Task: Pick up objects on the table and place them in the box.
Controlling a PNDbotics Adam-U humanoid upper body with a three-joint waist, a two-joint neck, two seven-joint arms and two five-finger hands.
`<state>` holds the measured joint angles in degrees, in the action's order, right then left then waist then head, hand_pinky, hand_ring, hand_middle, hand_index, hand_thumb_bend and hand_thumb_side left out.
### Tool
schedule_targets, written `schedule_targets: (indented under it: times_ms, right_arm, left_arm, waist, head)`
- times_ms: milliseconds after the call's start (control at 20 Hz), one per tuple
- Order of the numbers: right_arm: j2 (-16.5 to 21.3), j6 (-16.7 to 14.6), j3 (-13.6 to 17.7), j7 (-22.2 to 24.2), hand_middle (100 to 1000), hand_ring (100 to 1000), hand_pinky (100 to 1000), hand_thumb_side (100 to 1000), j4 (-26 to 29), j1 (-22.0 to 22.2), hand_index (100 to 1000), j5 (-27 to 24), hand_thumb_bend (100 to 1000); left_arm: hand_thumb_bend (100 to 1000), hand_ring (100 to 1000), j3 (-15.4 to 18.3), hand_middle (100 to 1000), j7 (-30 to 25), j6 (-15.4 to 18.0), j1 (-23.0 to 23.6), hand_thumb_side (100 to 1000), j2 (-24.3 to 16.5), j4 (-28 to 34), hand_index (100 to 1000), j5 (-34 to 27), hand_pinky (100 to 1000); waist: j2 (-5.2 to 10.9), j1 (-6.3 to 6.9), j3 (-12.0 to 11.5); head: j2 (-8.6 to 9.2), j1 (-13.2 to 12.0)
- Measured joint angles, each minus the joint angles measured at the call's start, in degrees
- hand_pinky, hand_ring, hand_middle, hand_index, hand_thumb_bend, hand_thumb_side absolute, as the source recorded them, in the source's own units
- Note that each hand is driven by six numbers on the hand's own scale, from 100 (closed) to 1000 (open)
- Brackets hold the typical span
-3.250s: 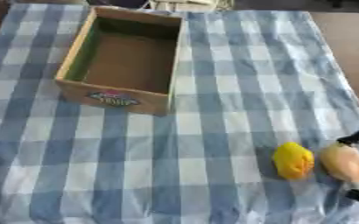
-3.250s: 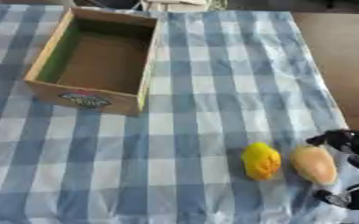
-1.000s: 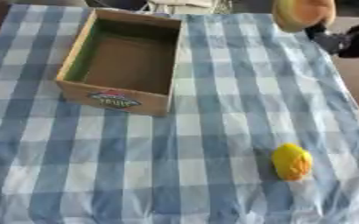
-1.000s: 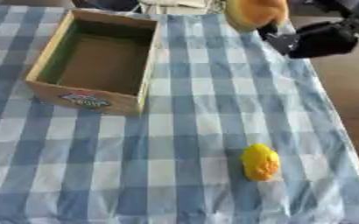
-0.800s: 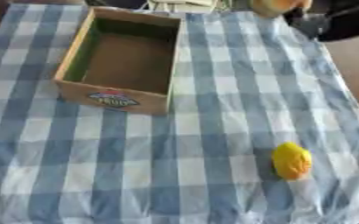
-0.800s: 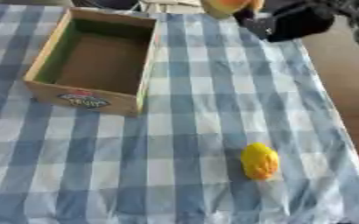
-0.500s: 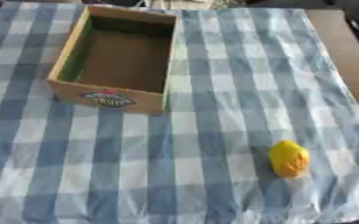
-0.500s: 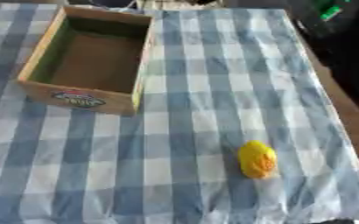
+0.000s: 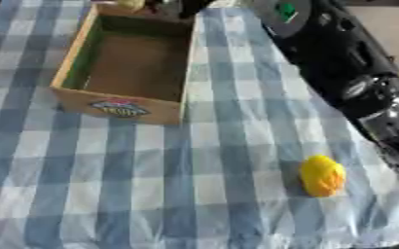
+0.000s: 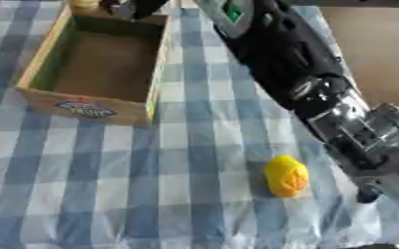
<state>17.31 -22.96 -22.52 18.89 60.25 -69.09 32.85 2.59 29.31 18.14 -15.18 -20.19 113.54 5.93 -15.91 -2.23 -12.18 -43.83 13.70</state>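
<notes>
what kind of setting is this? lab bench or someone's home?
Hard to say; probably a staged test table. A blue checked tablecloth covers it, with just an open cardboard box, a yellow fruit-like object and a pale fruit at the box's far edge, and the robot's right arm reaching across.

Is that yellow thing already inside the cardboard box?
No, the yellow thing lies on the checked cloth, well apart from the cardboard box.

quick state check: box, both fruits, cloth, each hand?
box: upright, open-topped, inside looks empty.
yellow fruit: lying on the cloth, untouched.
pale fruit: barely visible at the box's far edge, next to the right hand.
right hand: at the box's far rim; fingers unclear.
checked cloth: spread flat.
left hand: not visible.
</notes>
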Motion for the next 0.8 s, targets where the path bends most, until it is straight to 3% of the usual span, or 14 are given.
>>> schedule_targets:
  times_ms: [200, 400, 500, 600, 800]
  right_arm:
    - [-1.81, -3.95, 1.11, 0.76, 501, 717, 744, 100, -6.17, 0.0, 607, 3.38, 100]
    - [-2.73, -5.52, 2.88, -0.05, 533, 742, 751, 100, -10.38, 0.0, 656, 6.64, 100]
    - [-3.11, -5.51, 3.56, -0.9, 581, 775, 766, 100, -11.59, -0.01, 717, 8.63, 177]
    - [-3.3, -4.99, 3.94, -1.8, 661, 826, 796, 208, -12.16, -0.01, 818, 11.04, 323]
    - [-3.52, -4.09, 4.24, -2.74, 773, 903, 853, 318, -12.29, -0.23, 889, 16.18, 405]
  left_arm:
    - [161, 767, -0.25, 694, -0.43, 0.36, -0.72, 456, 0.0, 0.0, 838, -0.52, 798]
    - [159, 766, -0.28, 694, -0.7, 0.34, -0.99, 461, 0.06, 0.0, 838, -0.98, 798]
    - [156, 766, -0.31, 693, -0.84, 0.29, -1.01, 465, 0.08, 0.0, 838, -1.1, 798]
    - [154, 766, -0.46, 693, -0.93, 0.29, -1.01, 469, 0.11, 0.0, 838, -1.27, 798]
    - [155, 766, -0.61, 693, -1.16, 0.16, -1.0, 469, 0.4, 0.0, 838, -1.47, 797]
  waist:
    - [-0.28, -0.07, -0.96]
    - [-0.41, -0.27, -1.24]
    - [-0.59, -0.32, -1.25]
    - [-0.64, -0.32, -1.25]
    - [-0.64, -0.33, -1.25]
  head:
    - [0.0, 0.61]
    - [0.0, 0.63]
    - [0.0, 0.67]
    - [0.0, 0.69]
    - [0.0, 0.64]
